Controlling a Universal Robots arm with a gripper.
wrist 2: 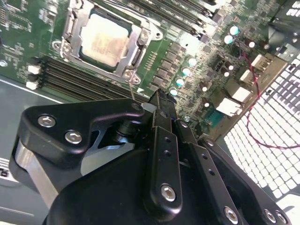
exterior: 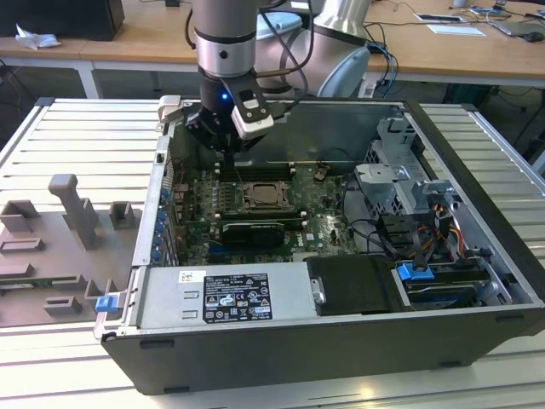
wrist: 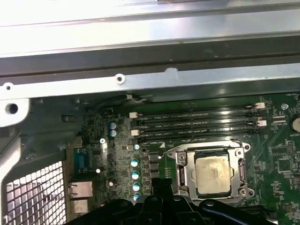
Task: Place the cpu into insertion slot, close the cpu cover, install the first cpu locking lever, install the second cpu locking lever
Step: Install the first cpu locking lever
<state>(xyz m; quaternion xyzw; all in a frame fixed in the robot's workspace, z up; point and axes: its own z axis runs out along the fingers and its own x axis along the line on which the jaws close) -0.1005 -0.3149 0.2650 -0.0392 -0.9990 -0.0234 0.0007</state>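
The cpu (wrist 2: 104, 40) (wrist: 212, 173) lies flat in its socket on the green motherboard (exterior: 319, 217), its pale metal top showing in both wrist views. The silver cpu cover (wrist 2: 137, 43) (wrist: 181, 165) lies down around it as a frame. My black gripper (exterior: 226, 149) (wrist 2: 158, 96) (wrist: 159, 185) hangs just above the board, off the socket's corner toward the exterior view's left. Its fingers look pressed together. A thin wire locking lever (wrist 2: 131, 89) rises from that corner up to the fingertips. I cannot tell whether it is pinched or only touching.
Memory slots (wrist: 197, 123) run along the socket's far side, with capacitors (wrist: 135, 174) beside it. The open computer case (exterior: 477, 204) walls the board in, with a drive cage and cables (exterior: 409, 213) at the exterior view's right. A grey fixture block (exterior: 72, 209) stands outside on the left.
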